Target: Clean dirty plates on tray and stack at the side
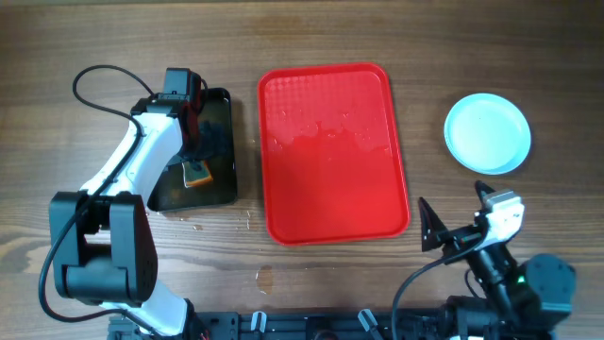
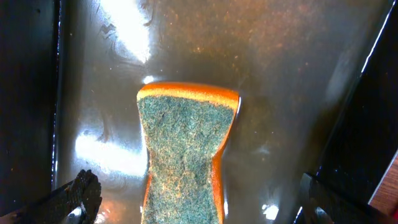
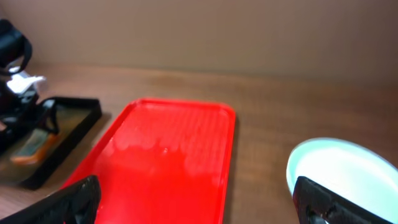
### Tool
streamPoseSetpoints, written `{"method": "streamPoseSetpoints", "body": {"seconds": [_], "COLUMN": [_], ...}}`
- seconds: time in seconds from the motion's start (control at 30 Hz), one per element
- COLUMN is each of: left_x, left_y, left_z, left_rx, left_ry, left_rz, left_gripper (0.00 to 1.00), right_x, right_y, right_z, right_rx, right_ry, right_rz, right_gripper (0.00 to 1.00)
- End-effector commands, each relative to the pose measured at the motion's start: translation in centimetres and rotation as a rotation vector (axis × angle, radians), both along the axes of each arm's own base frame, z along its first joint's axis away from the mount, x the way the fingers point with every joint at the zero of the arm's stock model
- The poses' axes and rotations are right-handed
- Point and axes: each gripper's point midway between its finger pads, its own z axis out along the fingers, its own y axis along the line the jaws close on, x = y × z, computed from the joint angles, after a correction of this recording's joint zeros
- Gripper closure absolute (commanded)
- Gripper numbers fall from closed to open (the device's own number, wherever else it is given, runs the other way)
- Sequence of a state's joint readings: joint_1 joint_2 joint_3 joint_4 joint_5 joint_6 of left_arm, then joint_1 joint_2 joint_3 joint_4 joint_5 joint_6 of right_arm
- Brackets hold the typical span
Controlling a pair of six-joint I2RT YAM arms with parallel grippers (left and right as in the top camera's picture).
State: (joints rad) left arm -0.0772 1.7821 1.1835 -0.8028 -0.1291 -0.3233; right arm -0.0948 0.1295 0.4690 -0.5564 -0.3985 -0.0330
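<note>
Red tray [image 1: 335, 156] at frame centre, water droplets across its upper half. Pale-blue plates [image 1: 487, 133] stacked on table at upper right, well apart from tray; count unclear. Black tray [image 1: 219, 179] left of red tray, holding shallow water. Orange sponge [image 2: 183, 146] lies in it, green scouring face up. Left gripper [image 2: 202, 205] hovers over sponge, jaws spread wide, gripping nothing. Right gripper [image 3: 199, 199] at lower right, below plates, jaws wide apart, nothing between them.
</note>
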Motion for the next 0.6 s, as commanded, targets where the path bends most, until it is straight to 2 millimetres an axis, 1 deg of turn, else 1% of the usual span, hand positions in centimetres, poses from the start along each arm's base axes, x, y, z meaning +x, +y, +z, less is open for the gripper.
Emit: {"method": "streamPoseSetpoints", "body": {"seconds": [0.0, 0.17, 0.33, 0.4, 0.43, 0.5, 0.57], "left_x": [0.0, 0.0, 0.0, 0.0, 0.0, 0.0, 0.0], "left_y": [0.1, 0.1, 0.1, 0.1, 0.1, 0.1, 0.1], "left_z": [0.4, 0.4, 0.4, 0.4, 0.4, 0.4, 0.4], "left_rx": [-0.002, -0.002, -0.002, -0.002, -0.002, -0.002, -0.002], "left_ry": [-0.013, -0.013, -0.013, -0.013, -0.013, -0.013, -0.013], "left_rz": [0.002, 0.002, 0.002, 0.002, 0.002, 0.002, 0.002], "left_gripper": [0.00, 0.00, 0.00, 0.00, 0.00, 0.00, 0.00], "right_x": [0.9, 2.5, 3.1, 3.4, 3.5, 3.7, 3.7], "right_y": [-0.1, -0.3, -0.3, -0.4, -0.4, -0.4, -0.5], "right_z": [-1.9, -3.0, -3.4, -4.4, -5.5, -4.9, -5.2], "right_rx": [-0.024, -0.034, -0.040, -0.039, -0.037, -0.045, -0.045], "right_ry": [-0.080, -0.194, -0.250, -0.241, -0.219, -0.275, -0.261], "right_rz": [-0.002, -0.003, -0.004, -0.003, -0.003, -0.006, -0.011], "right_gripper": [0.00, 0.00, 0.00, 0.00, 0.00, 0.00, 0.00]}}
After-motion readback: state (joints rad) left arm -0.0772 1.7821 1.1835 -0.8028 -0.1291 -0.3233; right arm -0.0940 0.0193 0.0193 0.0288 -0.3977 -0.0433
